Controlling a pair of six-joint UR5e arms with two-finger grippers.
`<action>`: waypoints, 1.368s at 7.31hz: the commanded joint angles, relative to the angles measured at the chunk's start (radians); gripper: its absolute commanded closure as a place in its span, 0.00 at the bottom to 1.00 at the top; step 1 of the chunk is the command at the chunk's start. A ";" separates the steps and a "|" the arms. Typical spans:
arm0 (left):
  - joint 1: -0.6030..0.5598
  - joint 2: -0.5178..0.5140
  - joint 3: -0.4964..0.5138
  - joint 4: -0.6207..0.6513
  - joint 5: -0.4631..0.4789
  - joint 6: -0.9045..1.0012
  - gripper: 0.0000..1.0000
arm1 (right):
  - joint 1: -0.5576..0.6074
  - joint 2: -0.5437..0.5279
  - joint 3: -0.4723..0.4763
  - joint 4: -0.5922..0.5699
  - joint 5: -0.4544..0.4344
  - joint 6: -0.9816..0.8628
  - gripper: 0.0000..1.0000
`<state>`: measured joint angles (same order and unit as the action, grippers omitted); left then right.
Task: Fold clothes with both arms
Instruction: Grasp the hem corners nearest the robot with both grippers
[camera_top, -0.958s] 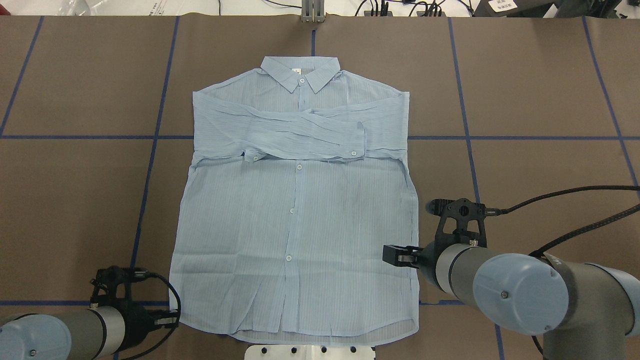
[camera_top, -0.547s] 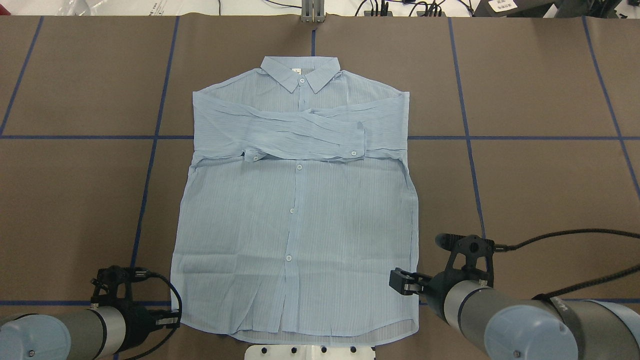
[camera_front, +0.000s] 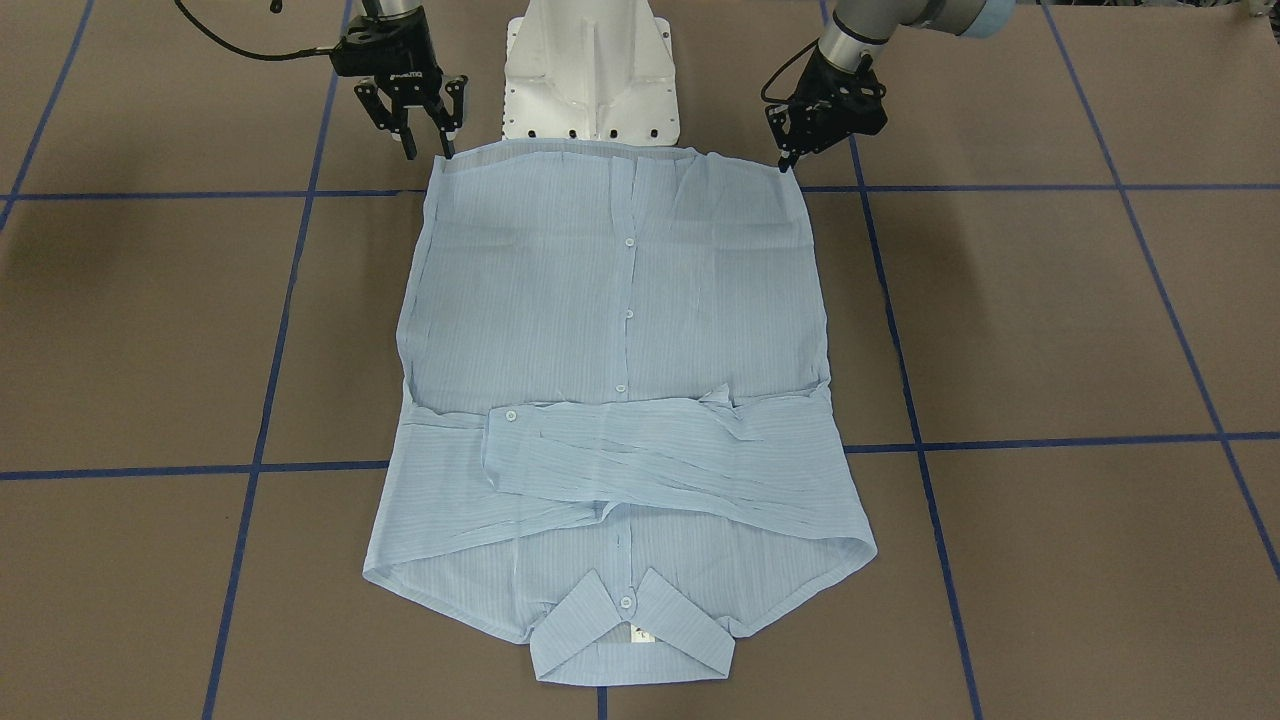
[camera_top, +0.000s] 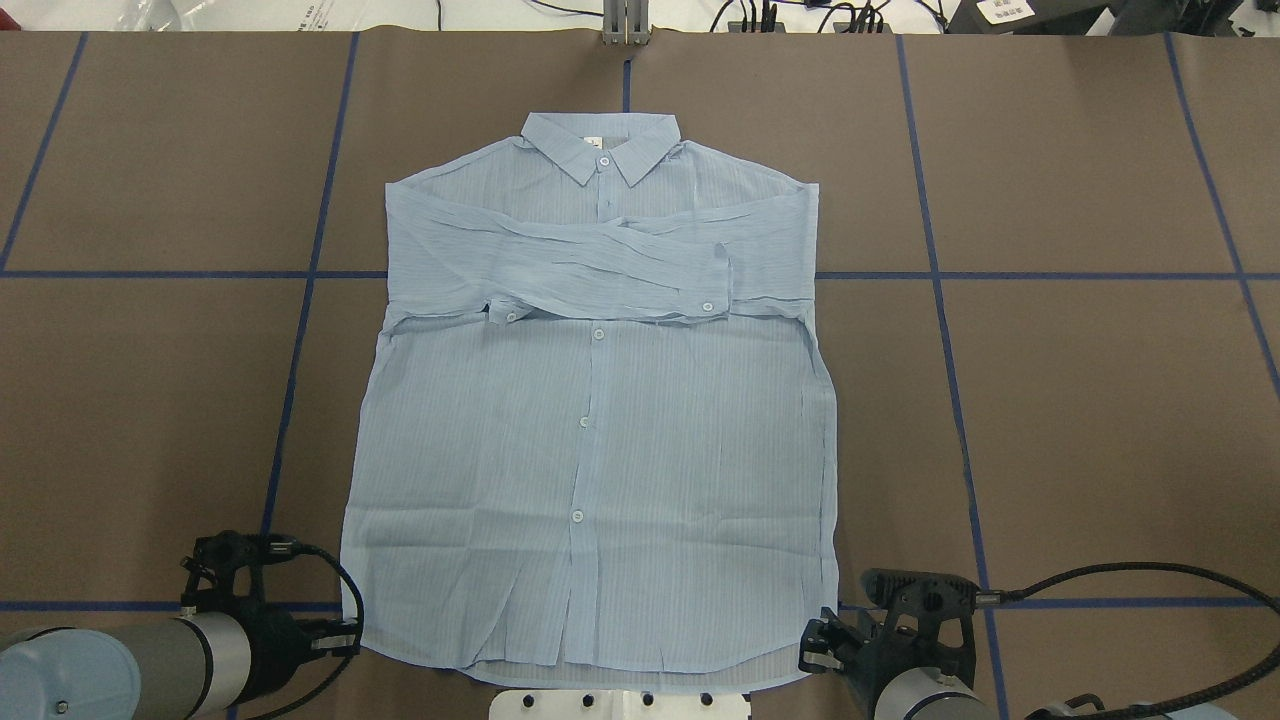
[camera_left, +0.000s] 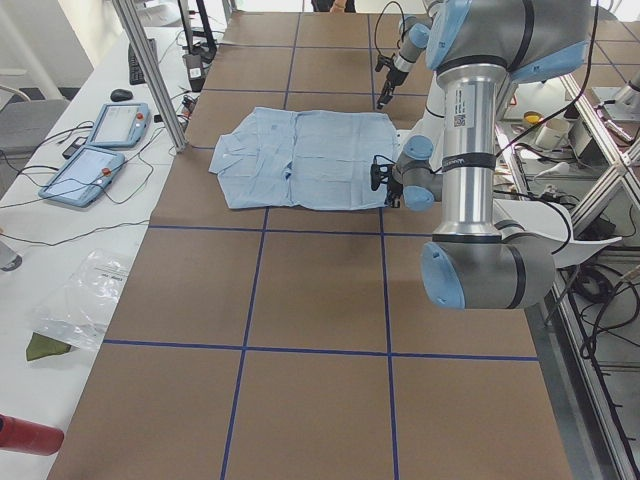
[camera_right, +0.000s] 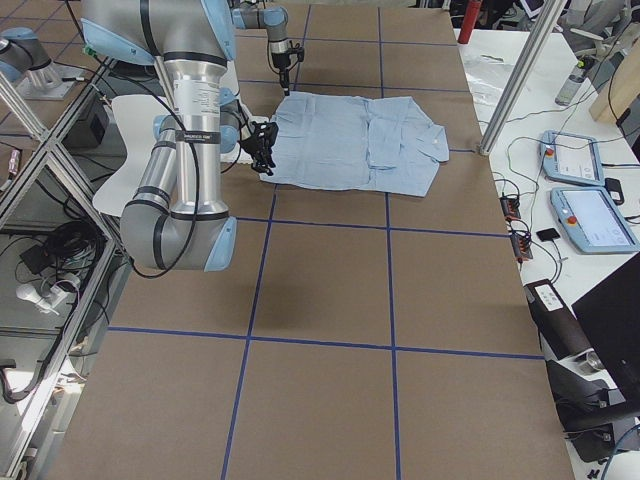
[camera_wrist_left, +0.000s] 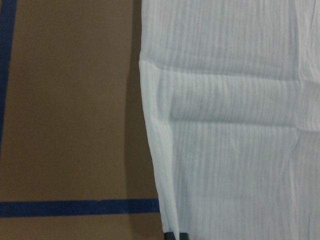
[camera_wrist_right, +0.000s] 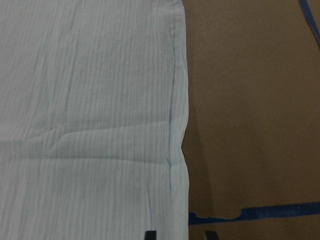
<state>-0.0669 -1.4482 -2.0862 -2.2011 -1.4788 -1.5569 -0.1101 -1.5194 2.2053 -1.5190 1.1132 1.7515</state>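
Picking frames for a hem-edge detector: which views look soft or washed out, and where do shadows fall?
Left wrist view: soft focus, the shirt bleached near-white, a dark shadow along its edge on the table. Right wrist view: similar, stripes faint. Overhead and front-facing views: sharp, evenly lit, no glare; front-facing shows broad soft shadows on the table.

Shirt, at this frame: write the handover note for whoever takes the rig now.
Right gripper: open, jaws astride the shirt's side edge near the hem corner, nothing held.
Left gripper: at the other hem corner; shut, holding it.
Shirt: flat, front up, collar far from the robot.
Done: both sleeves folded across the chest.
To do: grasp the right gripper's corner too, probably fold hem towards collar.
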 joint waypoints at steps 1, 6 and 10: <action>-0.001 0.000 0.000 0.000 0.000 0.001 1.00 | -0.010 0.034 -0.059 -0.017 -0.004 0.003 0.55; -0.001 0.002 -0.002 -0.002 0.002 0.000 1.00 | -0.036 0.039 -0.088 -0.018 -0.021 0.026 0.59; 0.001 0.000 -0.002 -0.003 0.002 0.001 1.00 | -0.034 0.054 -0.088 -0.018 -0.024 0.046 1.00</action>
<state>-0.0667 -1.4475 -2.0877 -2.2032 -1.4773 -1.5567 -0.1451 -1.4655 2.1175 -1.5370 1.0893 1.7910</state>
